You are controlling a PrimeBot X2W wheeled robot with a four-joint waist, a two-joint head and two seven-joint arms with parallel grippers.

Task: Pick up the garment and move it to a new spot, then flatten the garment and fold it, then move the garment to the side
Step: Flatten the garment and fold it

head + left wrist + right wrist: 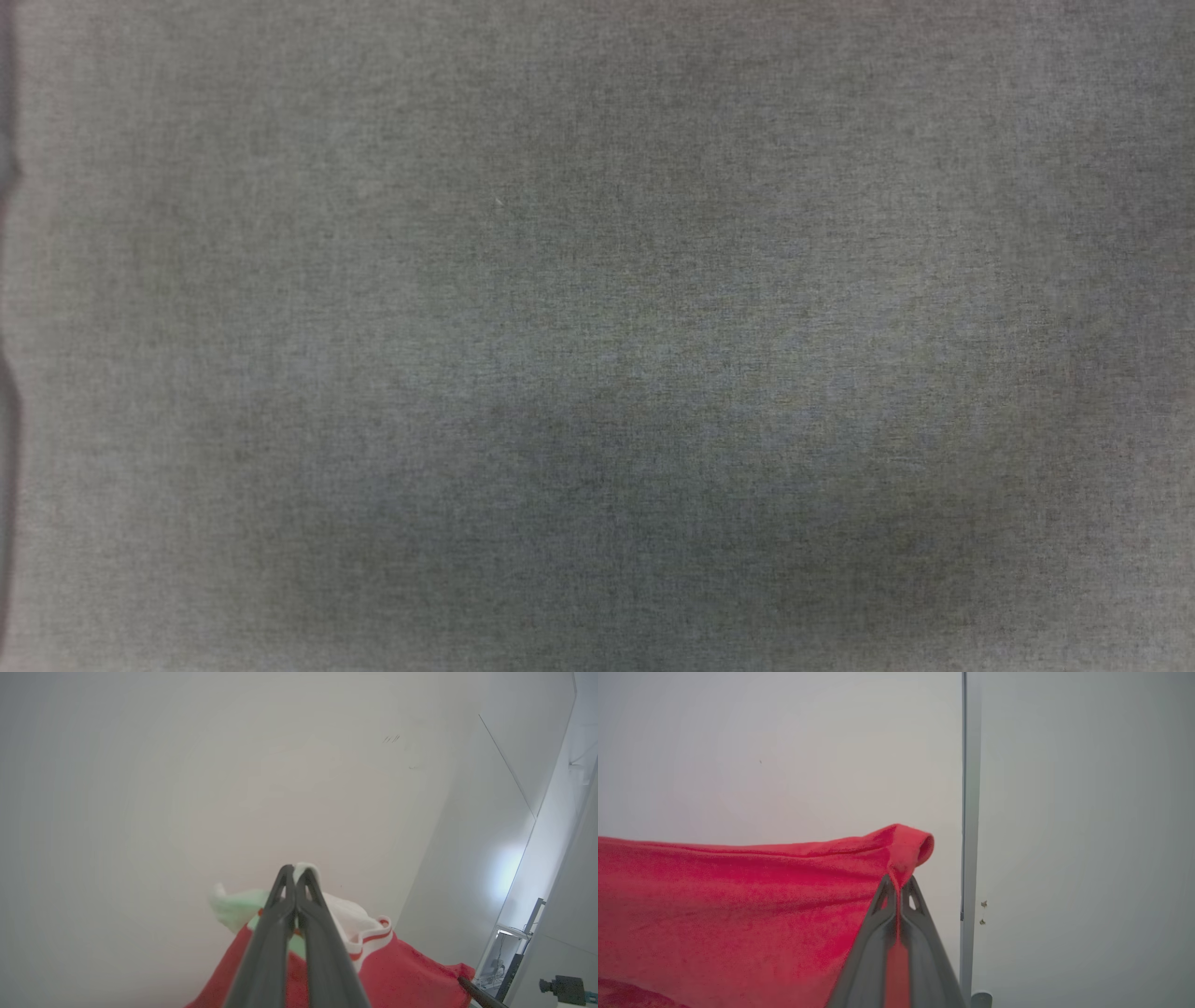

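Grey woven surface (597, 280) (shadow-mottled)

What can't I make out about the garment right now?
- Left wrist view: garment runs off the bottom edge; left gripper hides the pinched spot.
- Right wrist view: left and bottom edges cut it; right gripper covers part of the hem.
- Head view: grey cloth, blurred; garment's height above it unknown.

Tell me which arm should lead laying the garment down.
Probably right: the right gripper is shut on a red edge of the garment, which stretches smoothly from it. The left gripper is shut on a bunched white part, perhaps a looser hold.
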